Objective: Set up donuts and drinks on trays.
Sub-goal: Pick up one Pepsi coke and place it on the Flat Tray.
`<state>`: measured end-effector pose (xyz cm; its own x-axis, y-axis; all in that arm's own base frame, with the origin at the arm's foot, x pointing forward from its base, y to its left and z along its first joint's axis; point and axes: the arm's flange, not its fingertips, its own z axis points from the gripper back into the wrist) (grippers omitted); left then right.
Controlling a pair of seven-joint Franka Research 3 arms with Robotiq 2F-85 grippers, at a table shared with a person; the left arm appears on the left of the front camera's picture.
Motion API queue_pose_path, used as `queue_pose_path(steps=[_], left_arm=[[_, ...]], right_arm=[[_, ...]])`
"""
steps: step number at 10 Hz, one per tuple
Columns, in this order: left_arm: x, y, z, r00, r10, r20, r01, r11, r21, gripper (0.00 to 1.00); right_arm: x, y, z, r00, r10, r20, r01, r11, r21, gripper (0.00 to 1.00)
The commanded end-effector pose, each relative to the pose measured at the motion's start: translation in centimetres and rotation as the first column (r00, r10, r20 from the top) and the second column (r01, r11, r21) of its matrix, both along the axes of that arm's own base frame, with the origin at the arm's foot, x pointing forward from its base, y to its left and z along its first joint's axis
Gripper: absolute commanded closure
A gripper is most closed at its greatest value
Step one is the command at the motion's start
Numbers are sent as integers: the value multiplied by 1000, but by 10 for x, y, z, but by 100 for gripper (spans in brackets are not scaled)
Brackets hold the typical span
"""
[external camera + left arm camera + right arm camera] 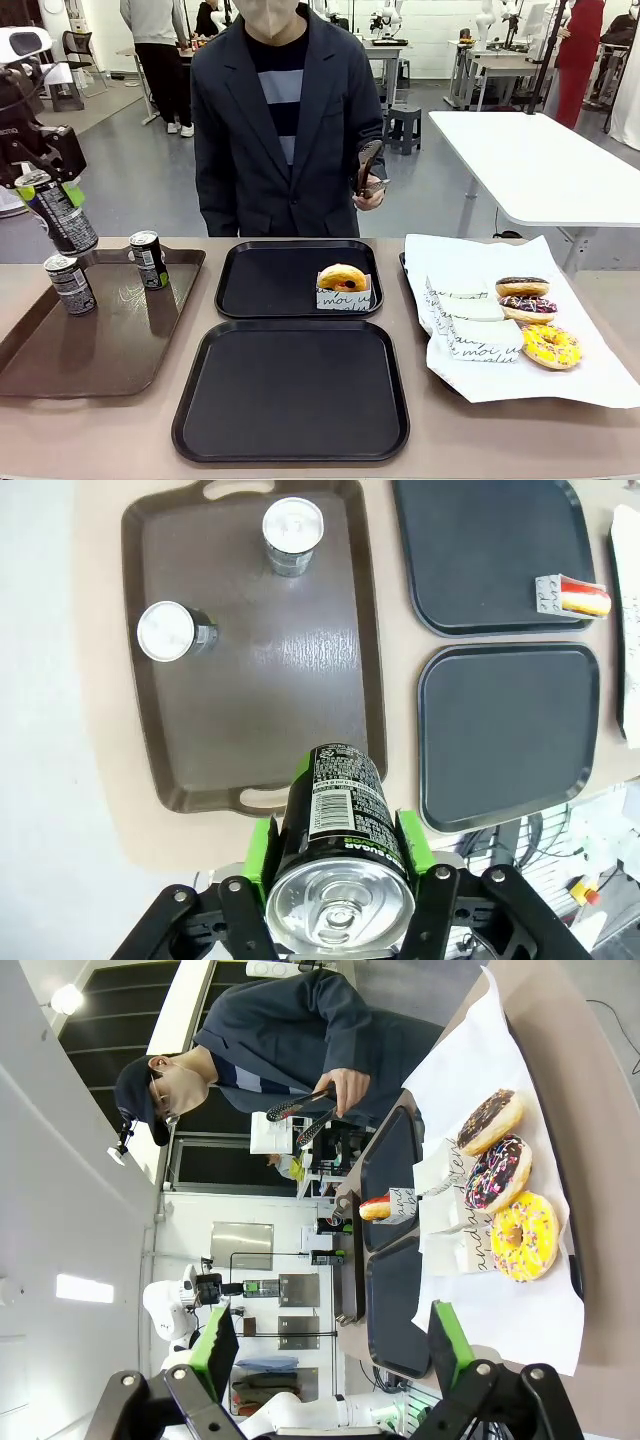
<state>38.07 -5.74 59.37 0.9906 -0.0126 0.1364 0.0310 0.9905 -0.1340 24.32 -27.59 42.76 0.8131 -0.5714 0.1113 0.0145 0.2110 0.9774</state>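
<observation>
Left gripper (340, 865): I'm holding one drink can (338, 825) clamped between the green pads, lifted clear above the near-right corner of the brown tray (100, 345).
Right gripper (335, 1350): I'm keeping it spread wide with nothing between the pads, hovering on the far side of the white paper sheet (600, 375) from the brown tray.
Other cans: two drinks (70, 283) are standing on the brown tray, one near its far rim (148, 259).
Trays: the near black tray (290, 390) is lying bare just right of the brown tray; the far black tray (270, 280) is carrying one sleeved donut (343, 283) at its right side.
Donuts waiting: three (530, 310) are sitting on the paper, well apart from the brown tray.
Step in hand: I'm judging this as setting the can down on the brown tray.
Doing it well: I'm wanting the can high enough to pass the raised rims, then lowered upright and flat.
Open room: the near black tray is offering the widest landing.
Watch: the person's hand (371, 190) with tongs (368, 163) is hovering beyond the far tray.
</observation>
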Motion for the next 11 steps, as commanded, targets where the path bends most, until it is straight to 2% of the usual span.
queue_pose_path(steps=[1,5,6,7,8,11], left_arm=[[0,-6,-4,1000,7,-8,-6,998,59,85],[0,-6,-4,1000,7,-8,-6,998,59,85],[0,-6,-8,1000,-13,-14,13,999,41,42],[9,-41,-6,998,-59,25,56,992,111,42],[24,-80,-10,992,-124,26,118,978,173,42],[73,-181,-25,968,-252,-15,247,932,267,42]], right_arm=[[-1,-1,-1,1000,1,10,-1,1000,1,0],[-1,-1,-1,1000,1,10,-1,1000,1,0],[-1,-1,-1,1000,1,10,-1,1000,1,0],[-1,-1,-1,1000,1,10,-1,1000,1,0],[-1,-1,-1,1000,1,10,-1,1000,1,0],[-1,-1,-1,1000,1,10,-1,1000,1,0]])
